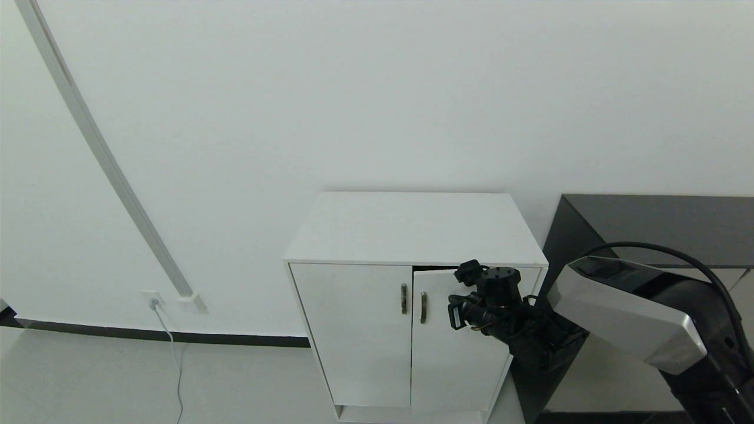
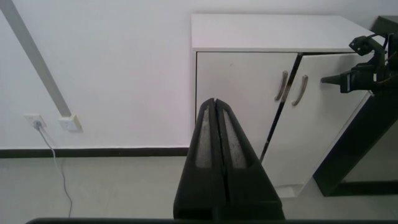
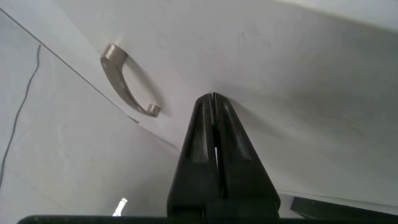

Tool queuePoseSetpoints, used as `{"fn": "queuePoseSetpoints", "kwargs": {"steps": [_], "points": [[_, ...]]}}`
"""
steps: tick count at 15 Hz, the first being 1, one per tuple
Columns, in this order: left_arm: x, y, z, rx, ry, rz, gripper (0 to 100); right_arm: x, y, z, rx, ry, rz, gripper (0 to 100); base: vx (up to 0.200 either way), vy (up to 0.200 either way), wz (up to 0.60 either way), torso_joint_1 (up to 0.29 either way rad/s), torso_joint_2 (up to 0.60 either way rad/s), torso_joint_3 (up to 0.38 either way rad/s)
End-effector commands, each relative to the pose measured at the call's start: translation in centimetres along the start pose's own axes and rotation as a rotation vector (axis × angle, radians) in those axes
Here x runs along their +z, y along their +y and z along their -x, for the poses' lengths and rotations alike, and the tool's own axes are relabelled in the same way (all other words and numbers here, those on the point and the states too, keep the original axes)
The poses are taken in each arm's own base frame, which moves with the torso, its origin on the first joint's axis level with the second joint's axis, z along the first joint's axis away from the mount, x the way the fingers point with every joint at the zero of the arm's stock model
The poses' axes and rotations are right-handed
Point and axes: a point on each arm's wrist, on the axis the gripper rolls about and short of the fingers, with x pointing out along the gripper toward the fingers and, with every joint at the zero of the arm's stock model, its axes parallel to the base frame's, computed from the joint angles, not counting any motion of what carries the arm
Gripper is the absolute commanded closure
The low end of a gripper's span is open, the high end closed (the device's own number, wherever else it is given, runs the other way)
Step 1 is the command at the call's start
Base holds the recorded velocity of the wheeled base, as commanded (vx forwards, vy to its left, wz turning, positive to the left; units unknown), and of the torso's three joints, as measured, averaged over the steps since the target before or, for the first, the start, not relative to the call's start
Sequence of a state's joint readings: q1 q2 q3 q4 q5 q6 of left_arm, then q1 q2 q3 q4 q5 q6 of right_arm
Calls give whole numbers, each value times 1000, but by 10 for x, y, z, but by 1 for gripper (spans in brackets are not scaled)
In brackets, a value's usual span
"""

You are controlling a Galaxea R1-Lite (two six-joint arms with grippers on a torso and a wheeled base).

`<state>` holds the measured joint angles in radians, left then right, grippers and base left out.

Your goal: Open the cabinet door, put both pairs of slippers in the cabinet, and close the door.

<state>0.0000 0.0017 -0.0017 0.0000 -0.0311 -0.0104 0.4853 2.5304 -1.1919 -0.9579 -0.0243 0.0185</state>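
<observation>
Evidently the right gripper (image 1: 453,312) sat at the cabinet's (image 1: 412,229) right door (image 1: 456,365), fingers pressed together and holding nothing, just beside the handle (image 1: 423,307). I judged it was placed to push that door shut, since the door still stood slightly ajar. The left wrist view showed the dark gap between the doors. It also showed the left gripper (image 2: 215,106) back from the cabinet, fingers likewise closed and empty. The right wrist view put the tips near the panel, contact uncertain.

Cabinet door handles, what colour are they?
Silvery brushed metal; one handle shows best in the right wrist view.
</observation>
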Motion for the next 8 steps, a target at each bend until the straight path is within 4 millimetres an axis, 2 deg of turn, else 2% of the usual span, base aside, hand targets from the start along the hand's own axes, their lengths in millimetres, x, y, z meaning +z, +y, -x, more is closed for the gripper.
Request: {"fn": "queuePoseSetpoints", "kwargs": {"steps": [1, 8], "points": [[0, 0, 0, -1, 0, 0, 100, -1, -3, -3, -5, 1, -2, 100, 0, 0, 0, 0, 0, 0], [0, 0, 0, 0, 0, 0, 100, 4, -6, -6, -14, 0, -5, 100, 0, 0, 0, 0, 0, 0]]}}
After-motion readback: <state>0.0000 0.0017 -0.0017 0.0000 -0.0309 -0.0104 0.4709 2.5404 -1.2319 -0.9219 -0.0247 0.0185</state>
